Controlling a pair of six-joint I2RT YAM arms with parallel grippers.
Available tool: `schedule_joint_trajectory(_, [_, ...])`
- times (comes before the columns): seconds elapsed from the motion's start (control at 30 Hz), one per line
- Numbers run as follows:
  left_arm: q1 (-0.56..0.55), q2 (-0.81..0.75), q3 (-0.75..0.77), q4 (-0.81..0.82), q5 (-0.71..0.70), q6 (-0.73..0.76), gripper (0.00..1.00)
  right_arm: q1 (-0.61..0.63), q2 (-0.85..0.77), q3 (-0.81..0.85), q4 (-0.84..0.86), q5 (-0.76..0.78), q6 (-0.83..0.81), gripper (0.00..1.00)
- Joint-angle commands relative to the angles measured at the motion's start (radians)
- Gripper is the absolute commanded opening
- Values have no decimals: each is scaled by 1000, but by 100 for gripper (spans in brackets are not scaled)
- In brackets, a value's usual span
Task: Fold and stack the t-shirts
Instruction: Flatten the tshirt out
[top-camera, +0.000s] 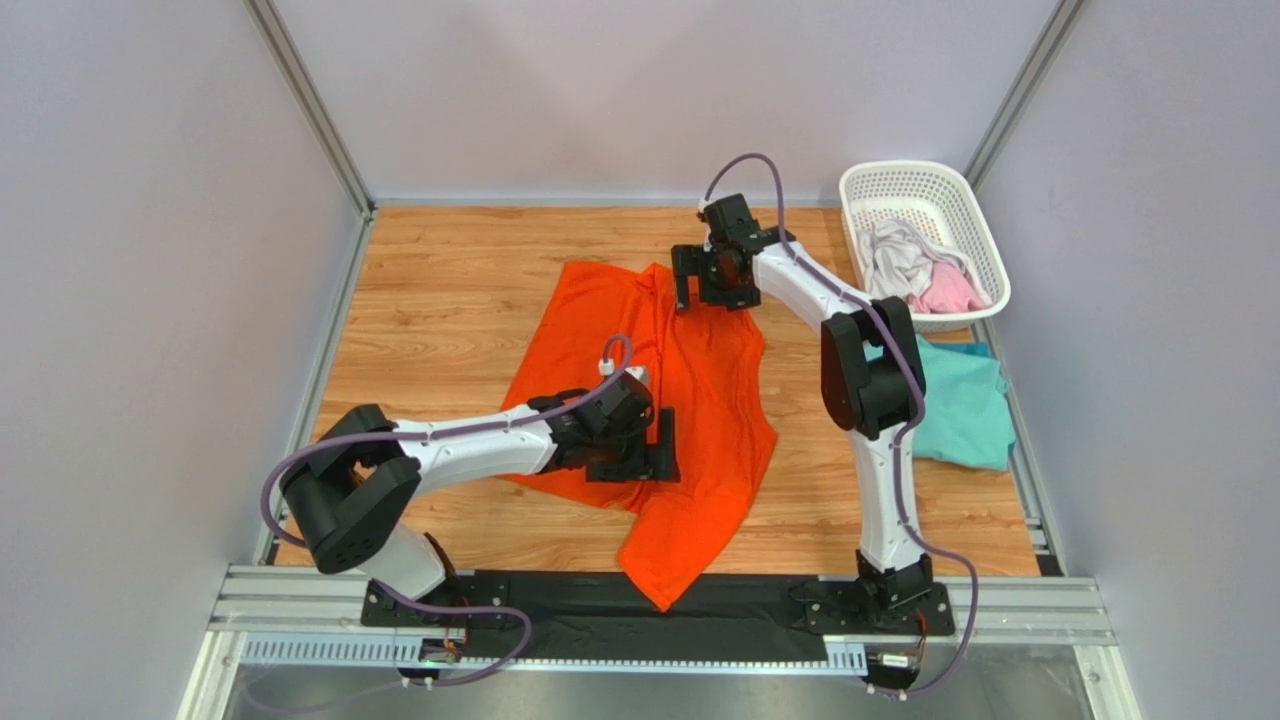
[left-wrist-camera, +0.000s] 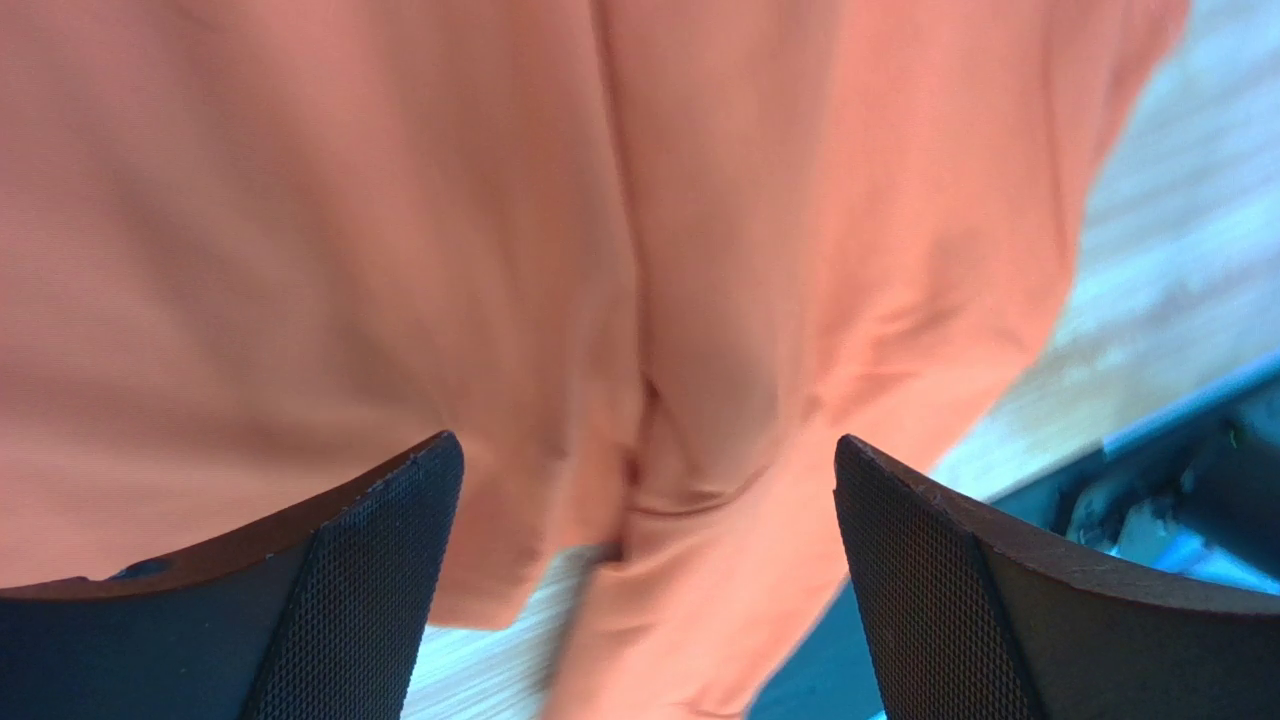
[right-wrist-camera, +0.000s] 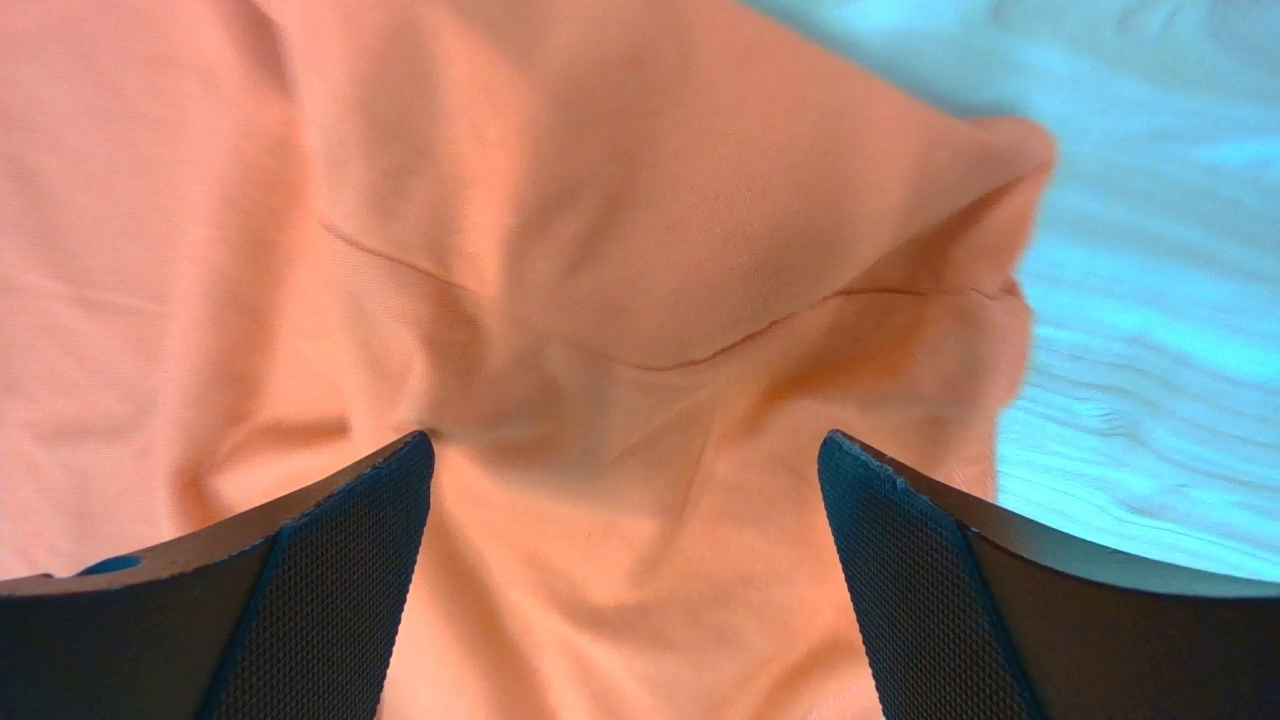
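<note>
The left fingers (left-wrist-camera: 353, 600) stand wide apart and grip nothing. They hang just above a ridge of folds in the near half of the bright orange cloth t-shirt (top-camera: 706, 390). The right fingers (right-wrist-camera: 323, 600) are spread just as wide and also hold nothing. They sit over the shirt's far edge, where a creased corner of cloth ends against bare wood.

The wood-grain table (top-camera: 451, 300) carries everything and is boxed in by pale walls on three sides. The bright orange cloth t-shirt lies rumpled across its middle, unfolded, with its near tip reaching the black rail (top-camera: 571, 600) at the table's front edge. The left arm's white forearm lies low over the shirt's near left part and hides the cloth beneath it.

The teal cloth t-shirt (top-camera: 962, 413) lies folded flat in a rough rectangle at the right side of the table, apart from the orange one. The right arm rises between the two shirts, and its dark elbow covers the teal shirt's left edge in the top view.

The white plastic lattice basket (top-camera: 917, 177) sits in the far right corner, just beyond the teal shirt. Inside it a pale grey-white cloth tee (top-camera: 899, 255) is bunched up, with a pink cloth tee (top-camera: 950, 288) touching it on the near right side. How many garments are in the basket cannot be told.
</note>
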Motion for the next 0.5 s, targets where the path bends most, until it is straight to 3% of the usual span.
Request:
schedule_joint_trajectory(0.0, [7,-56,98,-184,-179,-12,100,13,-149,24,-19,0,-64,100])
schedule_joint_trajectory(0.17, [10,-225,54,-339,-370,-53,100,11,-362,-221,-29,147,11,100])
schedule_joint_trajectory(0.27, [32,-375,-13,-511,-496,-156,100,13,-513,-400,-35,193,100,100])
schedule_joint_trajectory(0.47, [219,-708,-233,-642,-503,-259,100,109,-858,-775,59,218,197,100])
